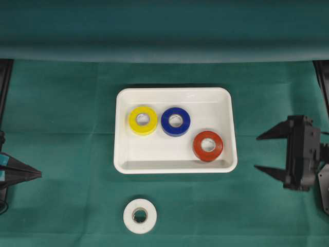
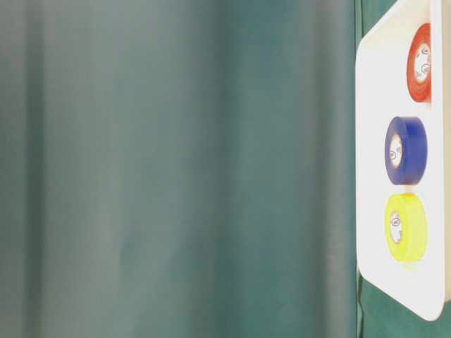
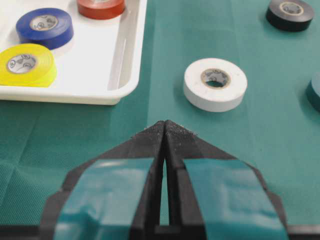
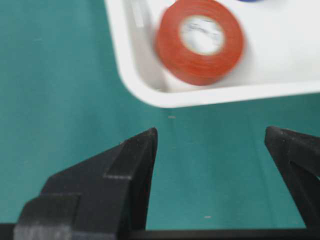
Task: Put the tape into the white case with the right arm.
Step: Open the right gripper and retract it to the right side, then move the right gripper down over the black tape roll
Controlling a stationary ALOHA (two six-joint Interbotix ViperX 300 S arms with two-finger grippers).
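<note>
Black right gripper (image 1: 255, 152) wide apart and empty, beside the white case (image 1: 123, 128); left gripper (image 3: 164, 126) together, empty.

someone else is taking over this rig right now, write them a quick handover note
Right gripper: open, empty, out to the right of the white case.
Left gripper: shut, empty, at the left edge of the overhead view.
Done: yellow tape, blue tape and red tape lie flat in the case.
Left: white tape lies on the cloth just outside the case's long side; the left wrist view also shows a black tape farther off. Load them with the right arm.
</note>
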